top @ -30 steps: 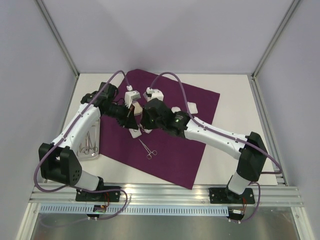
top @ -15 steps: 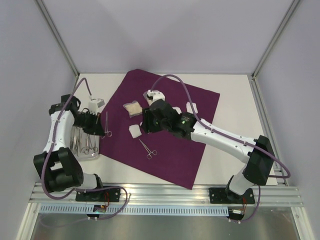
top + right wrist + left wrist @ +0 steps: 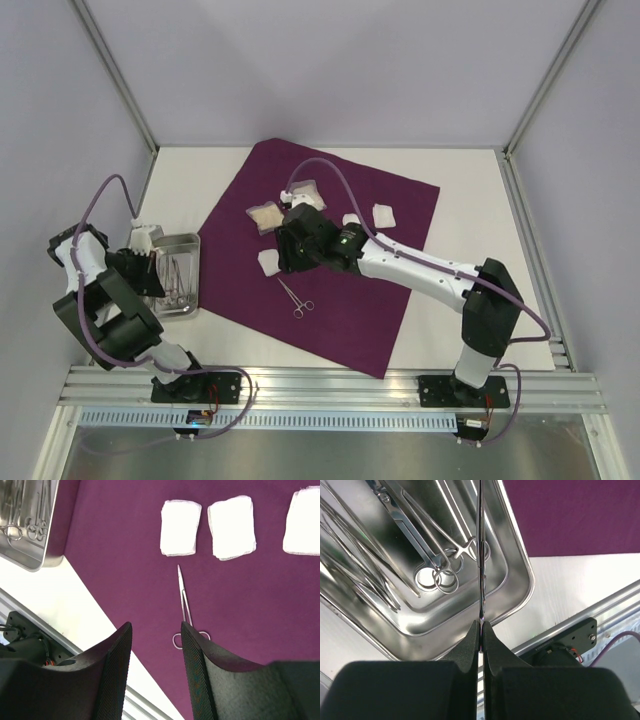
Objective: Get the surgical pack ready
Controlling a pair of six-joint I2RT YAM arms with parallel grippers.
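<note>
The surgical pack lies spread out as a big plum-purple sheet in the middle of the table. On it are a pair of forceps and white gauze pads. My right gripper hangs open above the sheet, with nothing between its fingers and the forceps below it. My left gripper is at the far left, over a steel tray. It is shut on a thin metal instrument, seen edge-on and pointing out over the tray.
The tray holds several ring-handled instruments. A beige pad and more white pads lie on the sheet's far half. Frame posts and a rail border the table.
My left arm has swung from the middle of the sheet out to the left, carrying the instrument over the tray. My right gripper has opened and stayed above the sheet.
</note>
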